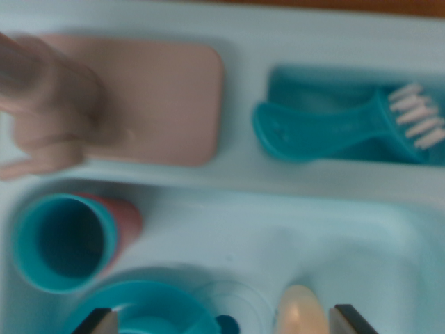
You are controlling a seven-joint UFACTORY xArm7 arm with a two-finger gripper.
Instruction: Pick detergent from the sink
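Your gripper point(221, 321) hangs over the pale blue toy sink point(389, 229), its two fingertips point(351, 321) spread wide and holding nothing. One cream detergent bottle point(302, 311) sits in the basin between them, nearer the wrist view's right. You also see one teal cup point(62, 240), one teal brush point(341, 125), one pink mat point(167, 97) and one blurred faucet point(42, 90).

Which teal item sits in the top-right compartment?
The teal brush with pale bristles, lying flat there. The teal cup and teal bowl sit in the sink basin below.
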